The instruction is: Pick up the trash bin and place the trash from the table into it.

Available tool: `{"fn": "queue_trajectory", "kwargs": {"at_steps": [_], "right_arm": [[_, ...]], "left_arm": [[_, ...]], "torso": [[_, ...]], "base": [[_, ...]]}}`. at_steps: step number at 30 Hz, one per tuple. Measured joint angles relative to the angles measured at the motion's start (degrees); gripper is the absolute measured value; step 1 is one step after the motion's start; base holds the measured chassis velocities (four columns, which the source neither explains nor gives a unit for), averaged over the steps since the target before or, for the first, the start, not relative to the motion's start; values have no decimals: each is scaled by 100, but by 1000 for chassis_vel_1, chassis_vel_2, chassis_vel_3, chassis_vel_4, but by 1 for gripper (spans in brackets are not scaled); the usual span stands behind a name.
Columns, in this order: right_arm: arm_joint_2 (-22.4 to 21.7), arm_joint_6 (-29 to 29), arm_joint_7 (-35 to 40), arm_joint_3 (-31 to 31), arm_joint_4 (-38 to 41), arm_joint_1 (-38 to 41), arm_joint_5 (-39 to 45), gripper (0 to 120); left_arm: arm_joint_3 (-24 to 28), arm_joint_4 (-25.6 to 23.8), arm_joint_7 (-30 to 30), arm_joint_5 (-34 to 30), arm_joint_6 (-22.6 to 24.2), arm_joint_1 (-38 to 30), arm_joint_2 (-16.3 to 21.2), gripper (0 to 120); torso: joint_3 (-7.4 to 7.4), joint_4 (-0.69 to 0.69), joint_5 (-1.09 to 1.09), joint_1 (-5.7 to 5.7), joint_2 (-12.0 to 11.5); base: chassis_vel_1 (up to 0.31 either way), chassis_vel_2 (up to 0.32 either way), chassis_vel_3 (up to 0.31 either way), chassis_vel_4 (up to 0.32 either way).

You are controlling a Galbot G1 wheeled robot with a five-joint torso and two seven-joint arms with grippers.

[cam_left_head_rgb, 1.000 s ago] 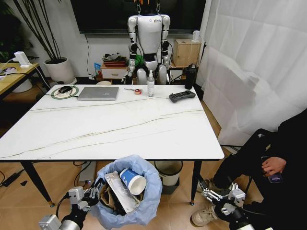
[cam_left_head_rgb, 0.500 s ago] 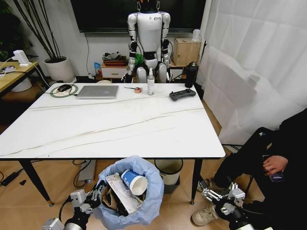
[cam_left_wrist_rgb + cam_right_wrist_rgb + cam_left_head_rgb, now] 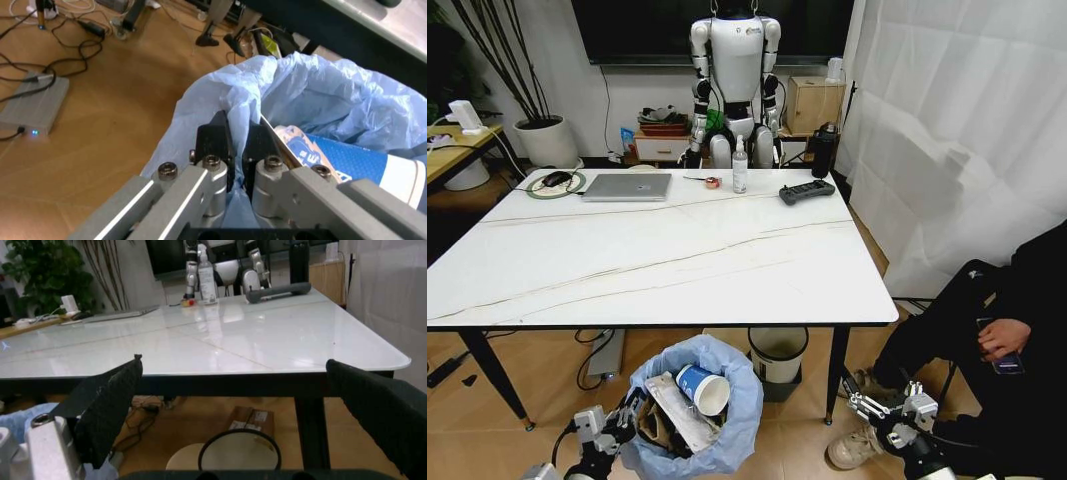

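The trash bin, lined with a crinkly light-blue bag, hangs low in front of the table's near edge. My left gripper is shut on the bag's rim at the bin's left side; in the left wrist view the left gripper pinches the blue plastic. Inside lie trash pieces: a blue-and-white paper cup, a flat white packet and brown cardboard. My right gripper hangs open and empty at the lower right, its dark fingers wide apart.
On the table's far side lie a laptop, a black controller, a bottle and a tape roll. A white bin with dark rim stands under the table. A seated person is at the right.
The whole view has shifted a little. The bin and my left gripper now sit lower against the table's front edge. The right gripper holds its place.
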Motion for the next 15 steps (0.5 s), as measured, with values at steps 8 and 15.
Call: {"fn": "queue_trajectory", "kwargs": {"at_steps": [8,15], "right_arm": [[-1,0,1,0,0,0,1,100],[-1,0,1,-1,0,0,2,100]], "left_arm": [[2,248,77,10,-28,-87,-50,0],[2,608,174,22,-106,-225,-76,0]], "torso": [[-157,0,0,-125,-282],[-256,0,0,-206,-463]], "base": [[0,0,0,0],[0,0,0,0]]}}
